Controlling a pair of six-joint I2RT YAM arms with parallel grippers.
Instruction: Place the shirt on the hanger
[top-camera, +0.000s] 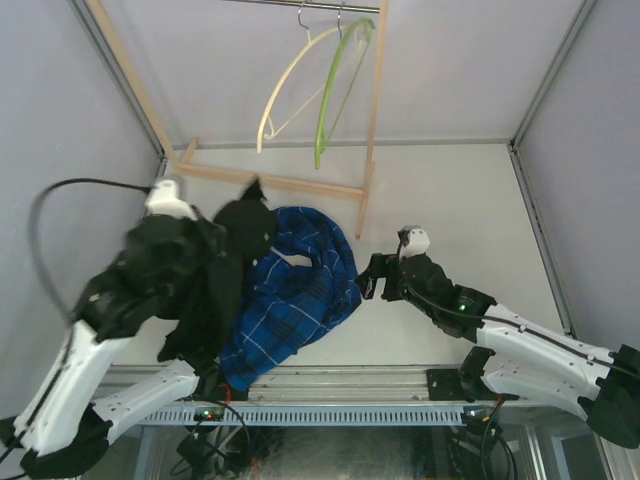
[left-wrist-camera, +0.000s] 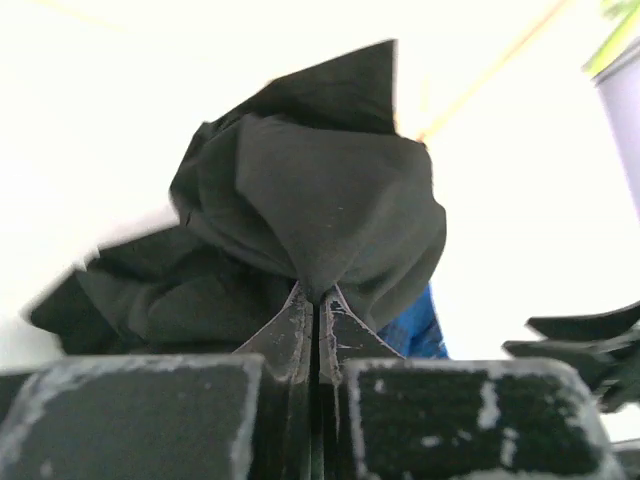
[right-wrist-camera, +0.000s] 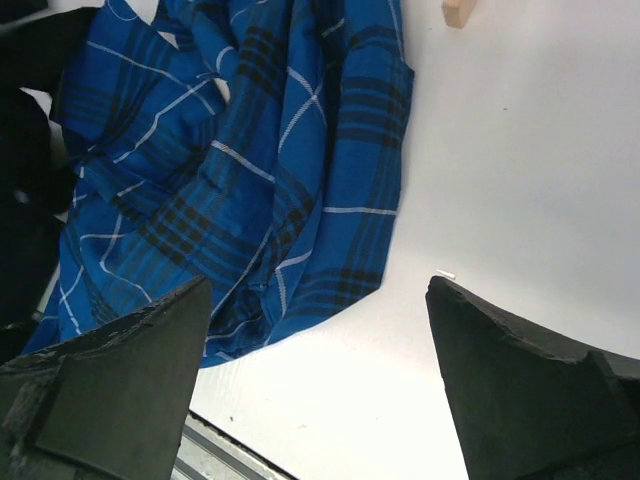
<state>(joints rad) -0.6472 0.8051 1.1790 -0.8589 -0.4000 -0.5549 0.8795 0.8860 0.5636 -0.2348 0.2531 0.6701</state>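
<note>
The black shirt (top-camera: 205, 265) hangs from my raised left gripper at the left of the table. In the left wrist view my left gripper (left-wrist-camera: 318, 296) is shut on a gathered fold of the shirt (left-wrist-camera: 320, 190), and the cloth rises in a peak above the fingertips. The lime-green hanger (top-camera: 335, 90) hangs by its hook from the rail at the top, well apart from the shirt. My right gripper (top-camera: 365, 280) stands open beside the right edge of the blue plaid cloth. In its own wrist view the right gripper (right-wrist-camera: 318, 290) has blue plaid cloth and bare table between its fingers.
A blue plaid shirt (top-camera: 295, 290) lies against the black one; its edge (right-wrist-camera: 240, 170) is just left of my right gripper. A cream hanger (top-camera: 285, 85) hangs beside the green one. A wooden rack frame (top-camera: 372, 120) stands at the back of the white table (top-camera: 450, 190).
</note>
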